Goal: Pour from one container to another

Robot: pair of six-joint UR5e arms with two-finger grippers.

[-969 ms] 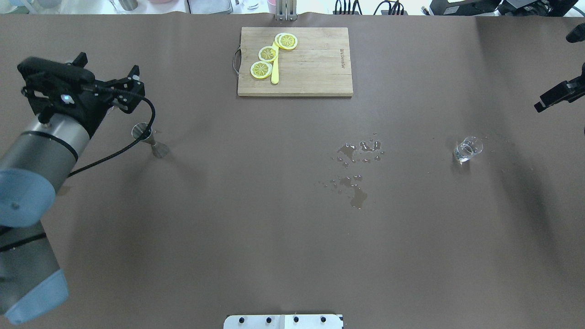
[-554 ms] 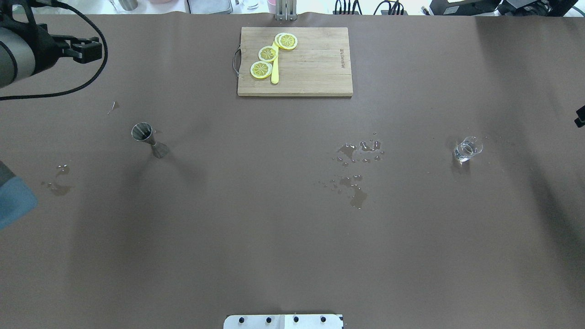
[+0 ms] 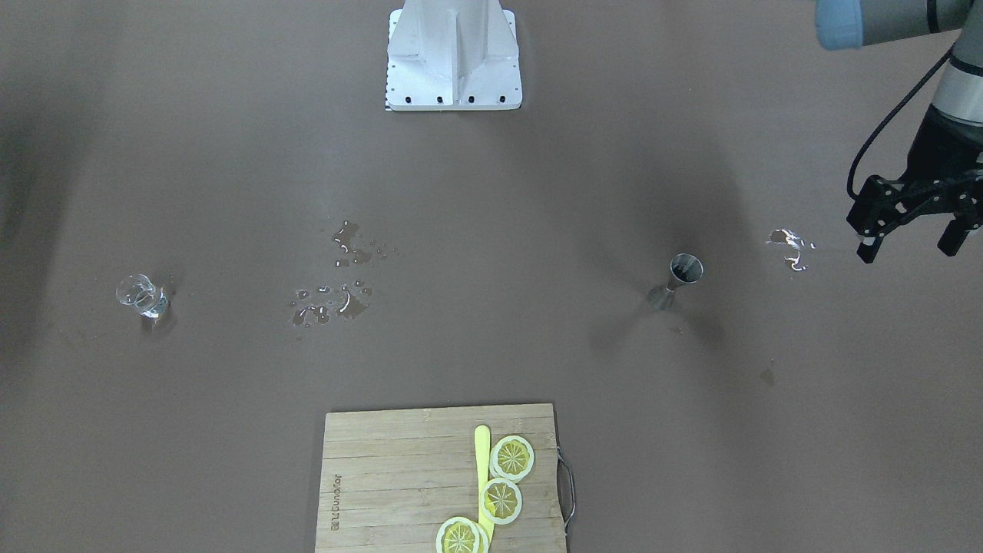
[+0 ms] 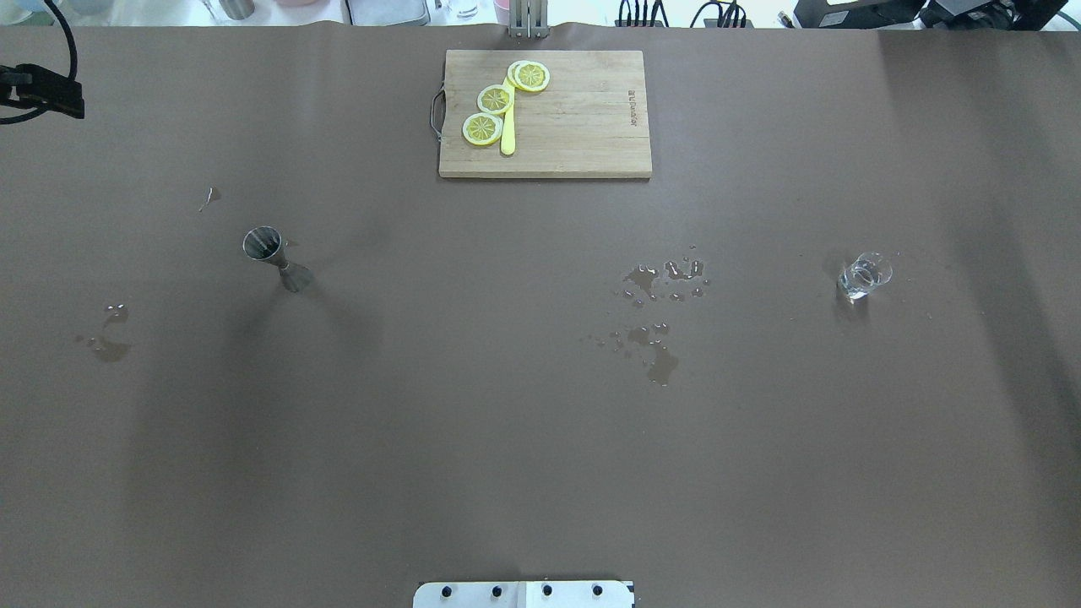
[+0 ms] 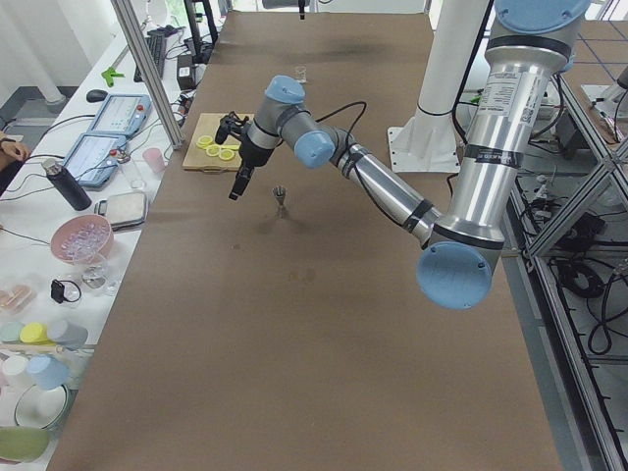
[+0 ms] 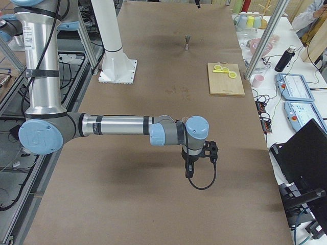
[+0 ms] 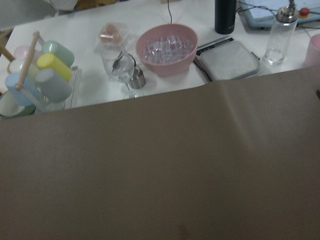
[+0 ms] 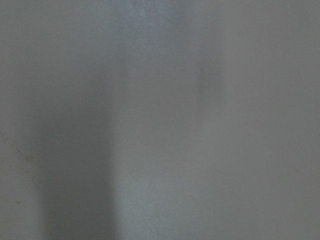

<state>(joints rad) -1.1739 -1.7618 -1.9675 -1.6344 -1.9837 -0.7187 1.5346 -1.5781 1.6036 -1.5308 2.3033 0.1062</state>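
The clear glass tumbler (image 4: 863, 275) stands upright on the right side of the brown table, seen at the left in the front view (image 3: 142, 296). The steel jigger (image 4: 274, 257) stands upright on the left side (image 3: 676, 283). My left gripper (image 3: 908, 247) hangs open and empty above the table edge, well to the outside of the jigger; only one black finger (image 4: 51, 100) of it shows in the overhead view. My right gripper (image 6: 201, 162) hangs empty above the table; it shows only in the right side view, so I cannot tell whether it is open or closed.
A wooden cutting board (image 4: 583, 127) with lemon slices and a yellow knife lies at the far middle. Water is spilled at the centre (image 4: 659, 312) and in a small puddle (image 4: 105, 338) on the left. The robot base (image 3: 453, 61) is at the near edge.
My left arm has pulled away from the jigger to the far left edge, uncovering the small puddle. The right gripper has left the overhead view. Tumbler and jigger have not moved.
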